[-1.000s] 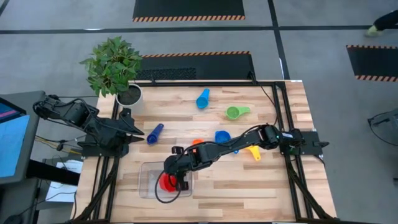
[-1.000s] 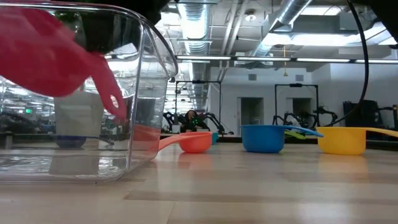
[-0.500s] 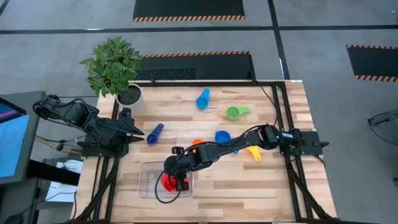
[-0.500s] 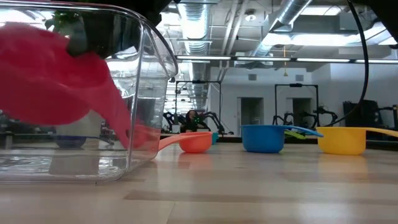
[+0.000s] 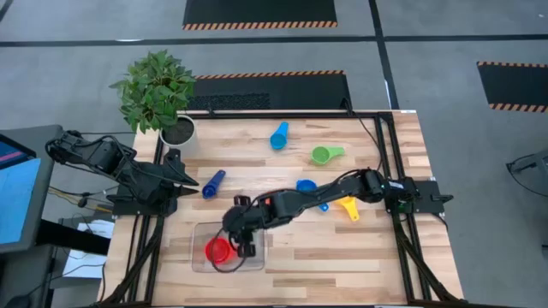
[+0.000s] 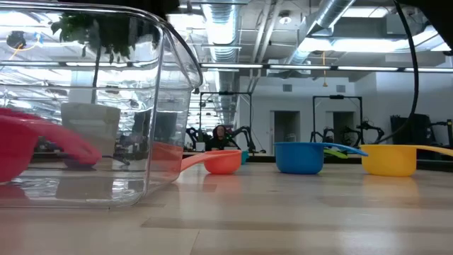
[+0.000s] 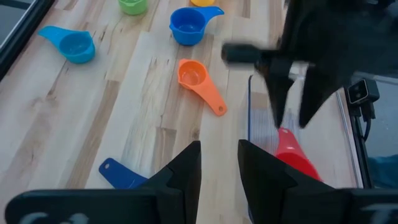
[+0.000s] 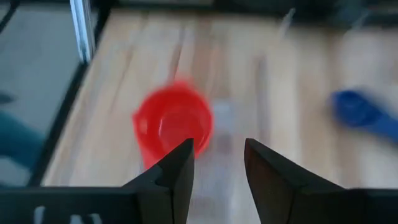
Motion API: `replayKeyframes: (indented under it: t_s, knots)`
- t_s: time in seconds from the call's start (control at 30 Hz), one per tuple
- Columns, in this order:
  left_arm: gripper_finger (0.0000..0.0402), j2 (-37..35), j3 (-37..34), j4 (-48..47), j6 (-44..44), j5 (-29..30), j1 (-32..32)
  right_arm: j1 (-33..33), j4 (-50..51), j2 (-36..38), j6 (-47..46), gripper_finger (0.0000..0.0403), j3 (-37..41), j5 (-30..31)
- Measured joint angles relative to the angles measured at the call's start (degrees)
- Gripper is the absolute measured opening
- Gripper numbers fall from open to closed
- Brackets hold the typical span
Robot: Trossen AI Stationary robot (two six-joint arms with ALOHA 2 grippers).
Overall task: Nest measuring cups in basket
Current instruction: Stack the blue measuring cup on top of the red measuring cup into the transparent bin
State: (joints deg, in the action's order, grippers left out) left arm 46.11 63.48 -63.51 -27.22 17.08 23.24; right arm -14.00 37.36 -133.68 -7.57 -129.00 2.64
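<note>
Red plastic now lies flat on the floor of the clear basket [image 5: 228, 248]: the red cup [image 5: 218, 250] has dropped out of the right gripper [image 5: 242, 248], which a second ago hung in the basket with the cup pinched and tilted between its fingers. In the low view the red cup [image 6: 32, 147] rests at the bottom of the tub, where before it was up in the air near the rim. The right claw has lifted and drawn back a little toward the table's middle, over the basket's right part. Its fingers are parted with nothing between them, and in the right wrist view the red cup [image 8: 173, 123] sits mouth-up beyond them.

The left gripper [image 5: 190, 180] waits at the left edge of the table with its fingers slightly apart and empty, unchanged.

The other cups have not moved. The dark blue cup [image 5: 212, 183] lies near the left claw and the orange cup [image 7: 198, 79] just beyond the basket. The blue cup [image 5: 306, 188] and yellow cup [image 5: 348, 208] lie under the right arm, with the green cup [image 5: 324, 155] and light blue cup [image 5: 279, 136] farther back. A potted plant [image 5: 157, 92] stands at the far left corner.
</note>
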Motion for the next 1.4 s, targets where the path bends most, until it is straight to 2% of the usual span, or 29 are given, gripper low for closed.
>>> replayKeyframes:
  t_s: [0.1, 0.2, 0.33, 0.47, 0.57, 0.67, 0.77, 0.87, 1.0, 1.17, 1.27, 1.33, 1.4]
  knots:
    - [0.0093, 0.00, 0.00, -0.07, 0.00, -0.09, 0.01, 0.51, 9.28, 2.84, 0.10, 0.0161, -6.43, 2.45]
    - [0.0093, 0.00, 0.00, -0.10, -0.17, -0.11, 0.00, 0.74, 18.05, 9.02, -2.92, 0.0149, -3.38, 4.19]
    - [0.0093, 0.01, 0.02, -0.52, -2.96, -2.19, 0.00, 0.19, 36.13, 14.56, -13.30, 0.0130, -3.09, 8.17]
    - [0.0093, 0.04, 0.04, -3.81, -6.67, -3.50, 0.02, -2.31, 53.14, 18.75, -25.15, 0.0115, -2.66, 15.66]
    - [0.0093, 0.03, 0.04, -7.55, -11.12, -4.56, 0.00, -5.65, 51.13, 22.81, -29.86, 0.0109, 2.64, 18.39]
    - [0.0093, 0.40, 0.04, -11.28, -17.23, -7.91, 0.02, -8.63, 52.90, 27.21, -38.69, 0.0105, 7.50, 23.98]
    - [0.0093, 1.72, 0.04, -14.41, -24.67, -12.32, 0.90, -10.68, 52.13, 31.37, -44.64, 0.0099, 16.11, 27.91]
    - [0.0093, 4.40, 0.04, -17.01, -30.43, -16.23, 3.34, -12.04, 52.62, 35.59, -51.87, 0.0093, 25.67, 28.69]
    - [0.0093, 9.59, 0.02, -16.92, -36.40, -18.10, 8.12, -13.73, 50.20, 41.31, -60.14, 0.0086, 38.18, 28.45]
    - [0.0093, 13.84, 0.02, -18.00, -44.15, -22.31, 13.02, -14.36, 47.01, 47.37, -70.42, 0.0087, 49.51, 28.25]
    - [0.0093, 14.36, 0.02, -18.46, -51.75, -22.45, 15.38, -12.40, 43.56, 49.50, -73.87, 0.0087, 55.05, 28.42]
    - [0.0093, 14.36, 0.02, -18.61, -56.98, -19.98, 16.88, -9.94, 39.34, 50.24, -74.20, 0.0087, 58.28, 28.09]
    - [0.0093, 14.29, 0.02, -18.67, -61.79, -16.74, 18.43, -6.96, 33.86, 50.11, -70.66, 0.0086, 61.37, 26.42]
